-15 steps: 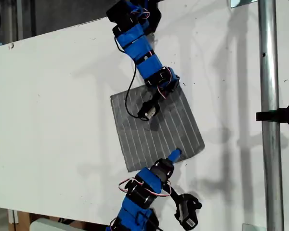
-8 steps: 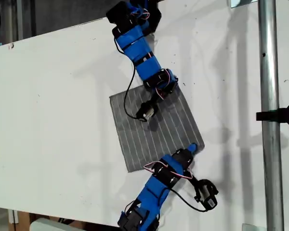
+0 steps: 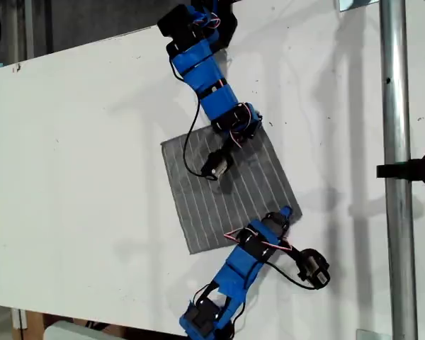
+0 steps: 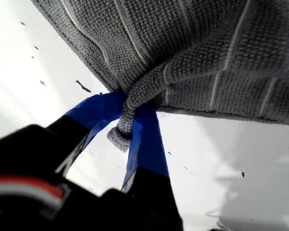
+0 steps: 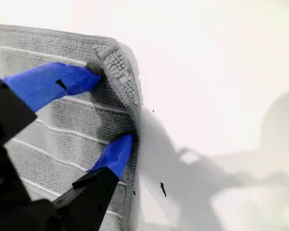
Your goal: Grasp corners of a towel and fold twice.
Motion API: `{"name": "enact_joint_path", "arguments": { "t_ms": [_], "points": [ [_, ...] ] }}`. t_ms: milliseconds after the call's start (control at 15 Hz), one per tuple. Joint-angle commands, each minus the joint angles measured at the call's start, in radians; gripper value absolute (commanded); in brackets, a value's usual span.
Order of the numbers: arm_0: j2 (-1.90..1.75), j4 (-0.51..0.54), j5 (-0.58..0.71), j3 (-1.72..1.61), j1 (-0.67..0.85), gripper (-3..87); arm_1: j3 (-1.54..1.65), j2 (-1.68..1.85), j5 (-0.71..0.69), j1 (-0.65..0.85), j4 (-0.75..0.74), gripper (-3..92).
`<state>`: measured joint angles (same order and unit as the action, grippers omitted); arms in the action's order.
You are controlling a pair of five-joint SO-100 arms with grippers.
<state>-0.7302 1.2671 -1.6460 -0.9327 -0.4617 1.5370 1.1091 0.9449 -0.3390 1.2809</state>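
**Now, close the second pinch before anything lifts**

Plainly, the dark grey, pale-striped square towel of soft woven fabric [image 3: 227, 188] lies flat on the white table top [image 3: 78, 142], a little right of centre in the exterior view. One blue arm comes in from the top edge of that view and another from the bottom edge, each ending at a corner on the exterior view's right side of the cloth. (I cannot match either arm to a wrist camera with confidence, so I go by the wrist views.)

My first gripper [image 4: 127, 125] is pressed together on a towel corner [image 4: 118, 137]. The fabric is bunched into a thin twist between the blue-taped jaws, with a small nub poking out behind them. That hold looks narrow, so a sharp tug could slip it free.

My second gripper [image 5: 113, 106] is spread. One blue fingertip [image 5: 94, 72] rests on top of the cloth beside its curled corner [image 5: 111, 50], and the other sits at the hem further down. Nothing is clamped there yet.

To do this step well, I judge the second gripper should slide its lower jaw under the hem and close on both layers of the curl. After that, both corners should rise together and evenly, travelling across towards the exterior view's left edge of the cloth. Lifting one side early would likely skew the fold or drag the towel.
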Motion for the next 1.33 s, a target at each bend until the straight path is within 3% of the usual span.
{"name": "enact_joint_path", "arguments": {
  "t_ms": [0, 267, 400, 600, 867, 1133, 1267],
  "points": [
    [0.048, -0.037, -0.034, 0.015, 0.020, -0.1, -0.012, 0.000, -0.006, 0.035, 0.018, -0.2],
    [-0.060, 0.112, -0.037, 0.021, 0.035, -2.9, -0.066, 0.043, -0.002, 0.081, 0.051, -0.2],
    [-0.186, 0.175, 0.055, 0.026, 0.046, -2.9, -0.114, 0.120, -0.002, 0.103, 0.089, -0.3],
    [-0.413, 0.176, 0.081, 0.025, 0.026, -2.9, -0.256, 0.232, 0.028, 0.057, 0.213, -0.3],
    [-0.566, 0.193, 0.106, -0.017, 0.044, -2.8, -0.295, 0.330, 0.014, 0.081, 0.210, -0.3],
    [-0.594, 0.383, 0.078, -0.075, 0.153, -2.8, -0.264, 0.319, -0.123, 0.264, 0.129, -0.3],
    [-0.669, 0.387, 0.110, -0.238, 0.256, -2.8, -0.256, 0.293, -0.230, 0.403, 0.058, -0.3]
  ]
}}
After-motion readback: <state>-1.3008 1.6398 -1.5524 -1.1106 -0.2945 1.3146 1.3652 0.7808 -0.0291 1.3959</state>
